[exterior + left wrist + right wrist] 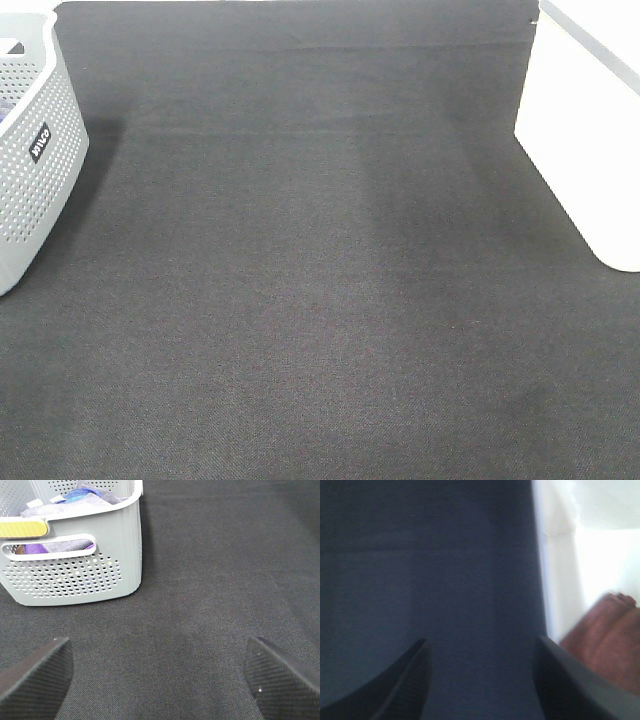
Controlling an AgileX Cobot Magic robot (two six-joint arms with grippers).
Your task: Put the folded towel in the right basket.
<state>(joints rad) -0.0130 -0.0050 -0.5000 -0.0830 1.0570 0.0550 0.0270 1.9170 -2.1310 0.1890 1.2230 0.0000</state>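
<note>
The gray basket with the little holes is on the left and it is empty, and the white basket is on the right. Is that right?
Not quite. The gray basket is not empty: the left wrist view shows purple, blue and gray cloths inside it. The rest holds: it stands on the left, the white basket on the right.

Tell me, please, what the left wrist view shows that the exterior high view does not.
Only left wrist: the open left gripper and the cloths in the grey basket. Only exterior high: the white basket on the right and the grey basket's label. Both: the grey basket and the black mat.
</note>
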